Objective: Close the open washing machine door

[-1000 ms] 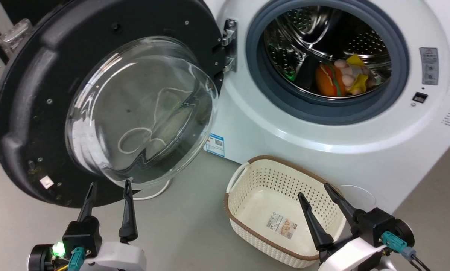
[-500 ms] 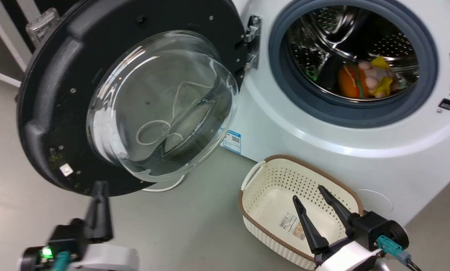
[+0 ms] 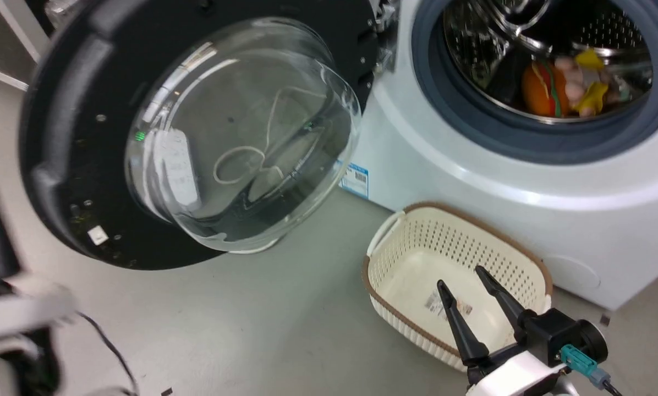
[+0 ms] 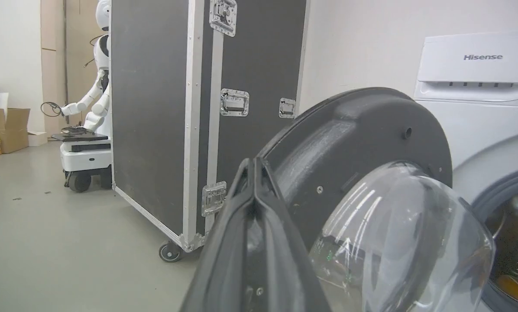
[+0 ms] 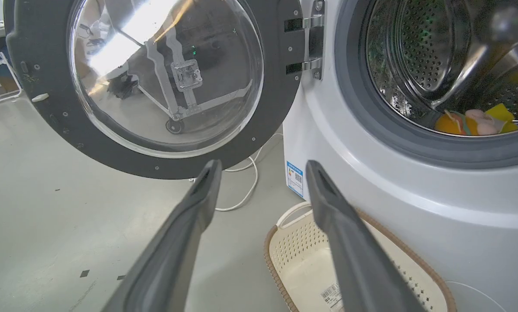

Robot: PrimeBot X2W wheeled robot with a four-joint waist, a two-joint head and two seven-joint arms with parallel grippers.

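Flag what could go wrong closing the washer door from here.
Left gripper, fingers shut, sits at the free edge of the round black-rimmed glass-windowed washing machine door, on its inner side. A push from there could swing it wider instead of shut.
Right gripper, open over the cream perforated plastic basket, may lie in the door's closing path.

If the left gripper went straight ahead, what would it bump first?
Probably the door, at its black outer edge. Depth is unclear, so it might slip past toward the case.

Head high, wrists low — shared door point(image 3: 59, 137)
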